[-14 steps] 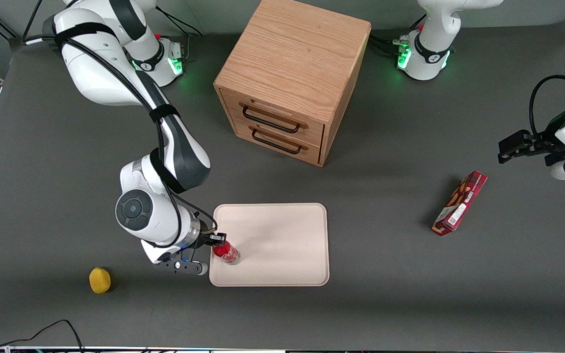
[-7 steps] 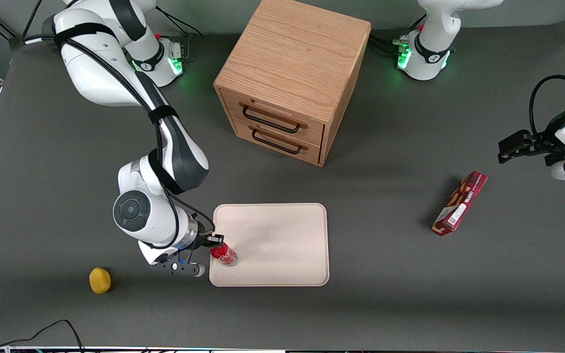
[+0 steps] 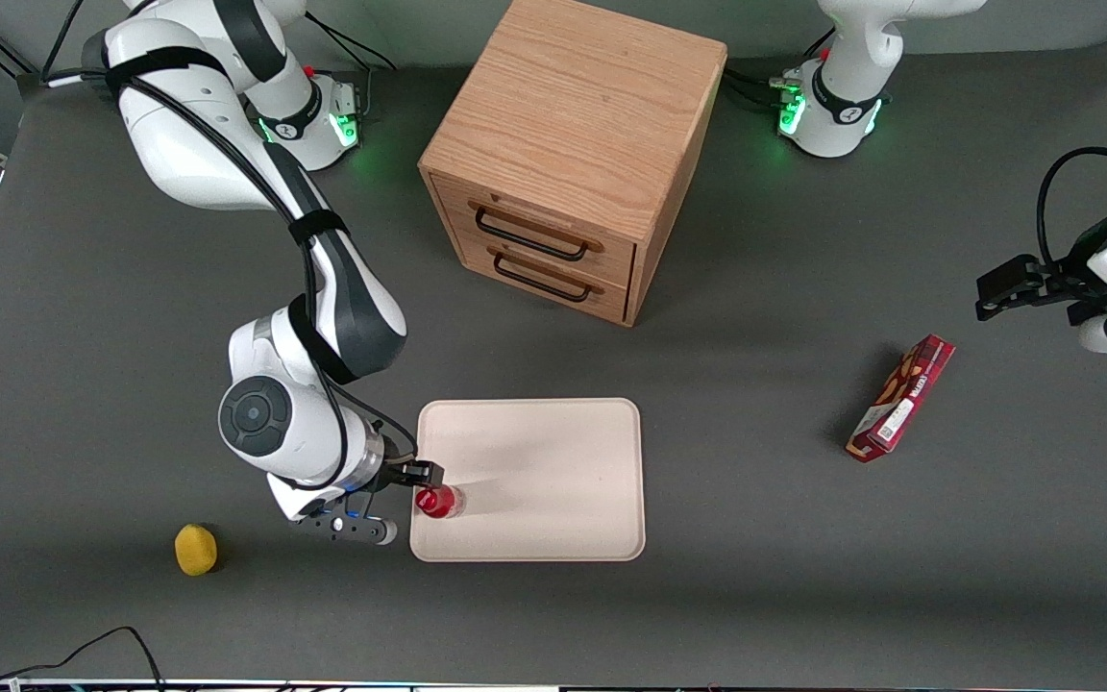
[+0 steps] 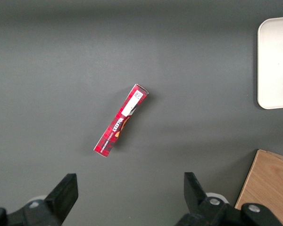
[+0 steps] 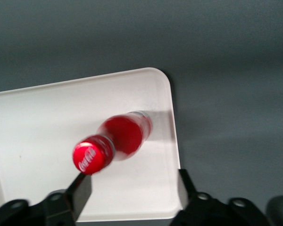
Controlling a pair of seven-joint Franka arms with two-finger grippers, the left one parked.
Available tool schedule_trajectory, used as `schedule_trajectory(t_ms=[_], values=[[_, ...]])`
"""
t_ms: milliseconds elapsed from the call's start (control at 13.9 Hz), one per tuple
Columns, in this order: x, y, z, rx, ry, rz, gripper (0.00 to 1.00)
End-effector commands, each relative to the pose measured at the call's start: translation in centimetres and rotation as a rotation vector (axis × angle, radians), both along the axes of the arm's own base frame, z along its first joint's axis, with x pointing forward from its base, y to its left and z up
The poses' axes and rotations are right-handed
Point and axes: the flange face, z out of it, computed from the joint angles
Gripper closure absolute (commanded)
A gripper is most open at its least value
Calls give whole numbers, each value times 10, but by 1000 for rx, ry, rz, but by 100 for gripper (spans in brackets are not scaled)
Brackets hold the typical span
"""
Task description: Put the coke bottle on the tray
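Nearest the front camera: dark grey desk (image 3: pixel 755 596), black cable at its edge (image 3: pixel 83 649), yellow lemon-like fruit (image 3: pixel 195 549) toward working arm's end. Next, cream tray (image 3: pixel 553 471) with coke bottle (image 3: pixel 439 501) upright on it, near the tray edge closest to the working arm. Hand (image 3: pixel 419 478) just above and beside bottle, fingers spread, gripping nothing. Red snack box (image 3: pixel 901 397) toward parked arm's end. Farther off, wooden two-drawer cabinet (image 3: pixel 573 154), drawers closed.

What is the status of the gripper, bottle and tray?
Gripper open, beside bottle. Small red coke bottle upright on pale cream rectangular tray, near its edge. Nothing in the way.
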Motion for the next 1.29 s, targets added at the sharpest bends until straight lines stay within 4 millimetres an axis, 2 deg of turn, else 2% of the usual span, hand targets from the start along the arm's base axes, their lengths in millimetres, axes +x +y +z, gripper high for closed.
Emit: schedule_trajectory(t_ms=[0,144,288,503,647,791,863,1078,1222], values=[[3,6,2,-6,-18,5,0],[1,10,8,-5,-25,1,0],[-1,11,27,0,-40,-2,0],[-12,7,67,-9,-18,3,0],[-23,-1,108,-17,-9,0,0],[-33,-21,148,-77,-36,-3,0],[-44,-38,172,-111,-50,-1,0],[-93,-73,224,-127,-69,41,0],[-115,-118,248,-141,-60,64,0]])
